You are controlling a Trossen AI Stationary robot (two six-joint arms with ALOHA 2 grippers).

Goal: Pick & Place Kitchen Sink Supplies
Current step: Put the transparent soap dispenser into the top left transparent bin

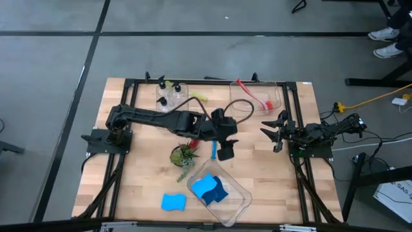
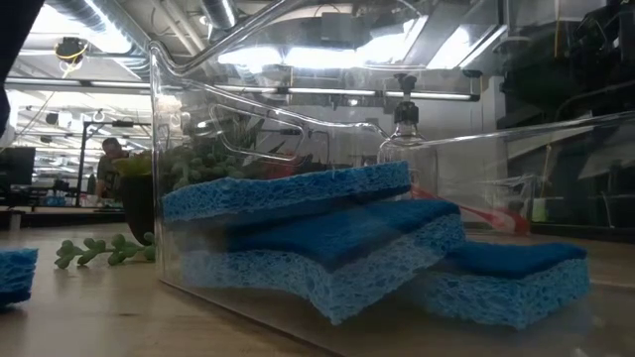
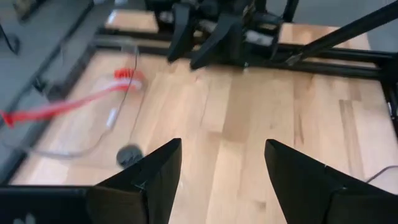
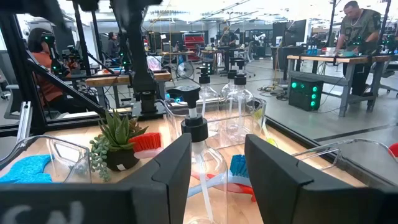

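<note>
Beside the potted plant [image 1: 185, 154], seen from above, the left gripper [image 1: 225, 143] is held open and empty over a blue brush [image 1: 214, 151] lying on the table; it is judged best lowered squarely across the thin handle. A loose sponge [image 1: 173, 202] lies nearer the front edge than the plant. At table height, stacked sponges [image 2: 327, 238] are seen inside a clear bin [image 2: 198, 129]. From the left wrist, a red brush [image 3: 68, 102] is seen. From the right wrist, the right gripper [image 4: 217, 165] is seen parted, holding nothing, pump bottles [image 4: 199, 134] ahead. No writing is legible.
</note>
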